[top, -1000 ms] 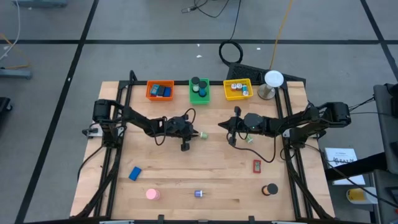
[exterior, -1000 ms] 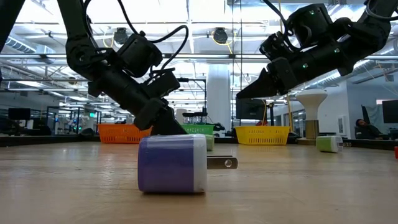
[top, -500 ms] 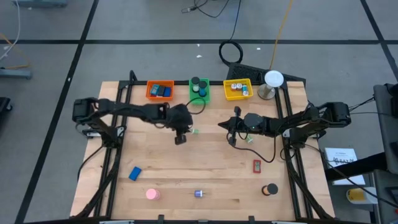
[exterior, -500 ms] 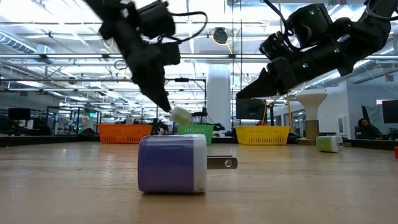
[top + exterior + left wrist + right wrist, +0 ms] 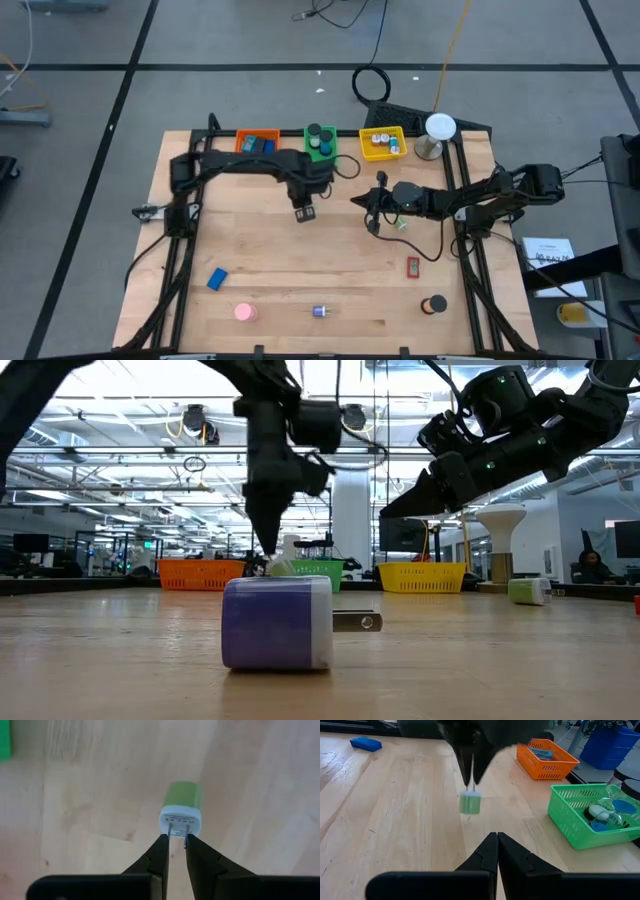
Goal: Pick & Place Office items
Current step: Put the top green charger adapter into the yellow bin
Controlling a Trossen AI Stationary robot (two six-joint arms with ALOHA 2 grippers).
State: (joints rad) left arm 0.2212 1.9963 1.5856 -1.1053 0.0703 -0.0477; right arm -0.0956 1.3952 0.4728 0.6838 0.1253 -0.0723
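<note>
My left gripper hangs over the table's middle, short of the green bin, pointing down. It is shut on a small green and white charger plug, which also shows in the low view and the right wrist view. My right gripper waits shut to the right of it, its fingertips together with nothing between them. A purple charger lies on its side near the front edge, close before the low camera. My left gripper pinches the charger's metal prongs, at its white end, between its two fingertips. The fingers come from above, pointing down. The charger hangs below them, green end down, clear of the table.
Orange, green and yellow bins line the far edge, with a white-domed stand to their right. On the boards lie a blue block, a pink round piece, a red piece, a black round piece and a green-white piece.
My left gripper has risen from the table with the green charger and gone toward the far edge and the green bin. It has tipped from a slant until it points straight down. The charger has come up off the boards and now hangs below the fingers.
</note>
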